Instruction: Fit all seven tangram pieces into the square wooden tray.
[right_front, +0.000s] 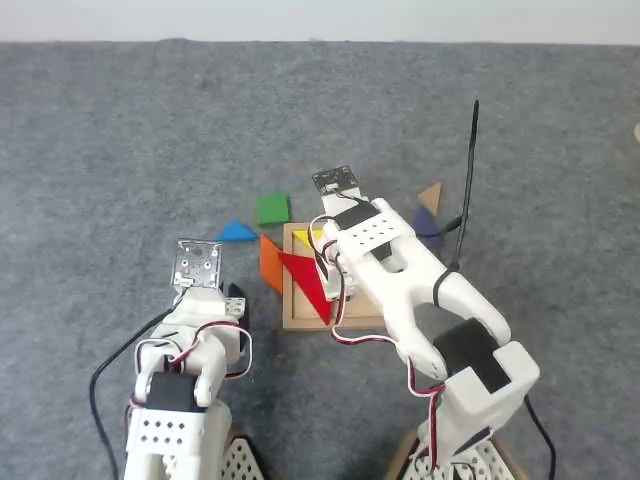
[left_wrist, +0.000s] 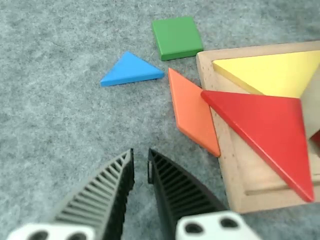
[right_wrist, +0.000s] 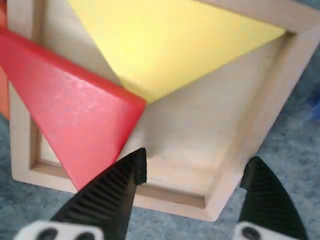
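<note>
Red is the piece that matters now: the big red triangle does not lie flat in the square wooden tray but askew, w/ one side riding over the rim and a corner sticking out past it, so I judge it is not seated yet. The right hand hangs directly over the tray, spread wide and grasping nothing. One of its dark ribbed fingers is just beside the red triangle's inner edge, the other is above the opposite rim, and bare tray floor lies between them. So the red piece is to one side of this hand, its long edge slantwise to the tray's walls. The next move prob. needs a push or re-grip to turn that edge, and the right arm is clearly the nearer one. The yellow triangle, approx. the same size, sits inside the tray and touches the red one. The left hand is low over the grey worktop just outside the tray, fingers nearly together w/ only a slim gap and nothing in it. Ahead of it the orange parallelogram lies against the tray's outer wall, w/ the blue triangle and green square a bit farther. Pieces are thin, flat, smooth-painted wood w/ sharp corners; the tray is pale bare wood; the worktop looks fuzzy, like felt
</note>
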